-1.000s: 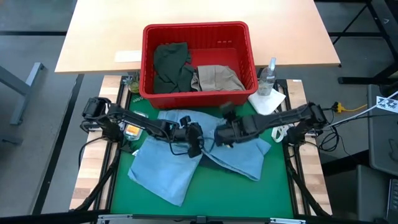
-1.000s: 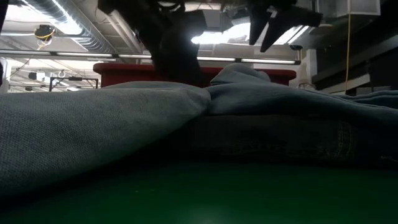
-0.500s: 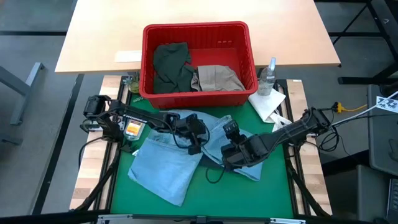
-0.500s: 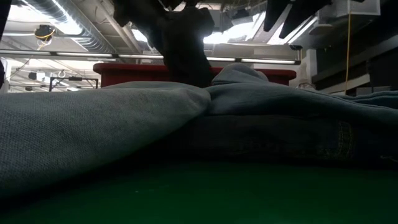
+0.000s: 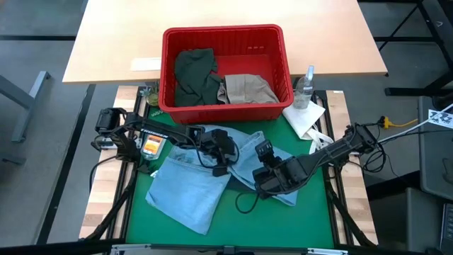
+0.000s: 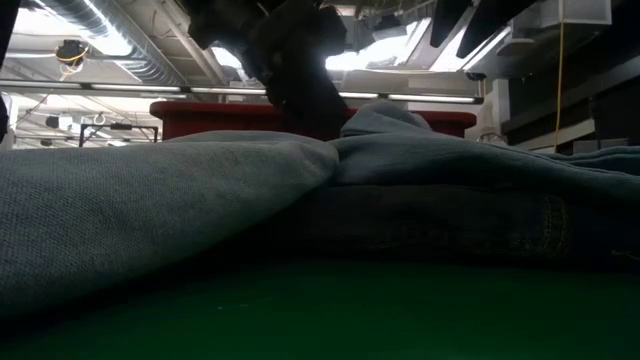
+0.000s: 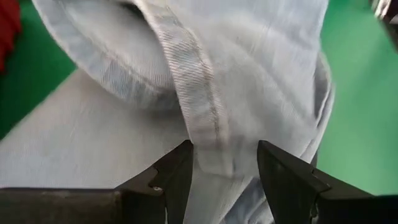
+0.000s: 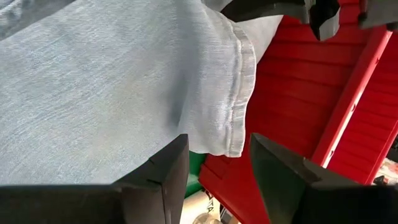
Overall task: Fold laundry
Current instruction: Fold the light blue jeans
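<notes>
The left gripper [image 7: 221,163] has its dark fingers parted around a raised seam fold of the light blue denim garment [image 5: 205,180], which lies spread on the green mat [image 5: 233,223] in front of the red plastic basket [image 5: 272,44]. The right gripper [image 8: 214,155] is likewise spread, a hemmed edge of the same denim between its fingers. The cloth looks soft and floppy yet fairly thick — it should drape and bunch rather than hold shape, so seams and hems seem the surest holds. In the basket lie a dark olive green piece [image 5: 192,74] and a beige khaki piece [image 5: 246,88]. A clear spray bottle [image 5: 305,86] and a small white cloth sheet [image 5: 306,117] sit just beside the denim — near the right arm's sweep.
</notes>
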You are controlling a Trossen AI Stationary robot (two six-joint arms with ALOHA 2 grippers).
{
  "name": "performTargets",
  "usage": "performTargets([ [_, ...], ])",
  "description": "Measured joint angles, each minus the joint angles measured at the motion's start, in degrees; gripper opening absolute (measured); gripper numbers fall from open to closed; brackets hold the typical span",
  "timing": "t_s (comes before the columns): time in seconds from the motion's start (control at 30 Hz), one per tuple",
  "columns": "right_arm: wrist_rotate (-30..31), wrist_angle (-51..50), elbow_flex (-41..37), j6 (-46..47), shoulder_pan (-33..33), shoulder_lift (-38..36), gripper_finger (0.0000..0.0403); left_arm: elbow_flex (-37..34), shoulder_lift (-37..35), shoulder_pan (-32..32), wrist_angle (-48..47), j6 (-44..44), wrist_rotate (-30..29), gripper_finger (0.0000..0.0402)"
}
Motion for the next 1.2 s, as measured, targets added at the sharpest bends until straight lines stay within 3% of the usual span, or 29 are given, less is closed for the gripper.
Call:
performTargets([
  [0.17,-0.51,-0.05,0.00,0.22,0.03,0.00,0.0170,-0.01,0.00,-0.38,4.11,-0.04,0.31,0.0172],
  [0.4,-9.72,-0.59,-0.02,0.87,0.03,0.02,0.0170,-0.02,0.00,-1.38,3.69,0.00,0.33,0.0163],
  [0.6,-10.49,-0.52,-0.02,3.88,0.06,0.02,0.0170,0.00,0.00,-1.70,3.26,-0.19,0.35,0.0078],
  [0.73,-10.47,-0.26,-0.21,8.14,0.06,0.07,0.0170,-0.02,-0.45,-1.15,1.95,-5.20,0.81,0.0013],
  [0.87,-9.87,0.22,-4.41,11.62,0.06,0.19,0.0170,-0.02,-2.12,-0.13,-1.59,-13.21,4.59,0.0014],
  [1.07,-9.24,5.73,-15.05,15.57,-0.03,0.22,0.0170,0.00,-2.82,-0.39,-7.46,-18.07,6.85,0.0011],
  [1.2,-14.44,11.26,-21.83,18.37,-0.03,0.22,0.0170,0.00,-2.80,-1.51,-8.79,-18.09,5.32,0.0015],
])
